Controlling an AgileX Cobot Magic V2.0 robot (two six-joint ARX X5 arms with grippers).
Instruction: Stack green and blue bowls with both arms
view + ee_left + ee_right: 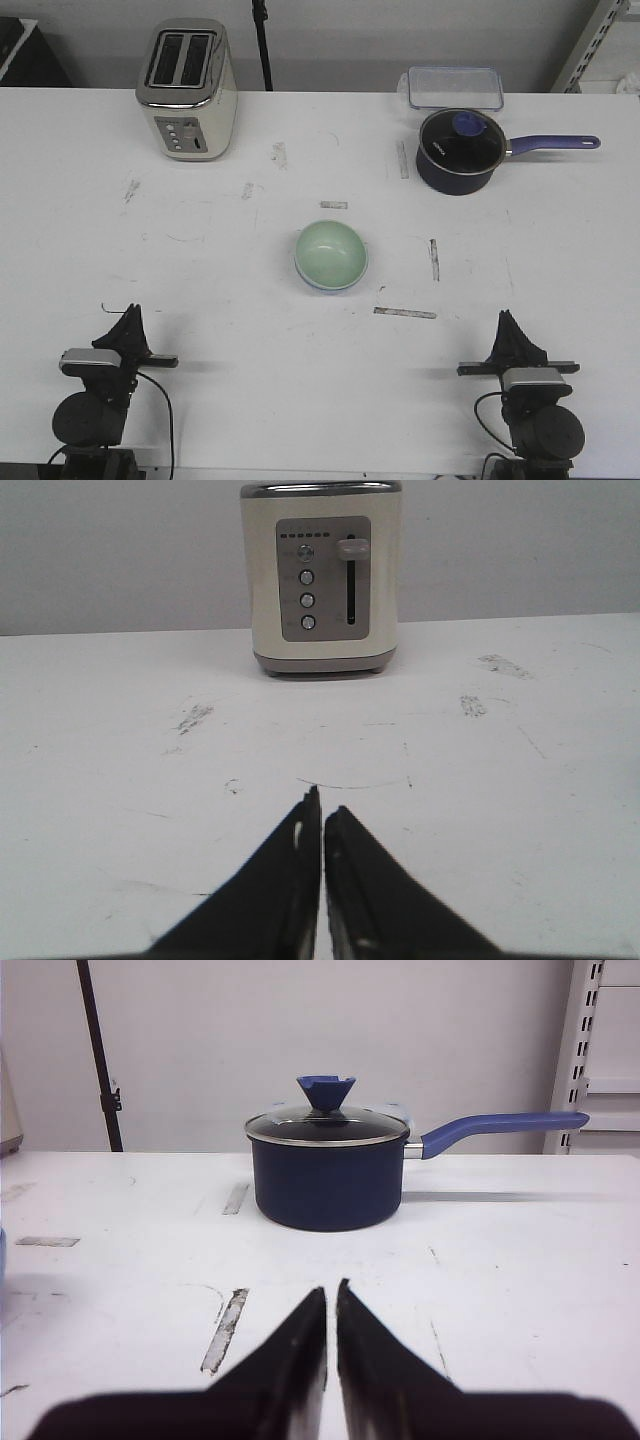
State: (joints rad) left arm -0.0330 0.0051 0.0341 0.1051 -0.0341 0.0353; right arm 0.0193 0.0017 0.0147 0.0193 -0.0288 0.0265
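The pale mint green bowl point(331, 252) sits in the middle of the white table. A thin light blue rim point(322, 286) shows around its near edge, so it seems to rest inside the blue bowl. My left gripper point(129, 313) is shut and empty at the near left, well away from the bowls. It points toward the toaster in the left wrist view point(322, 810). My right gripper point(507, 318) is shut and empty at the near right. It points toward the saucepan in the right wrist view point(331, 1288).
A cream toaster point(187, 90) stands at the back left. A dark navy saucepan point(458, 150) with a glass lid and a purple handle stands at the back right, with a clear plastic box point(455, 87) behind it. Worn tape strips mark the table.
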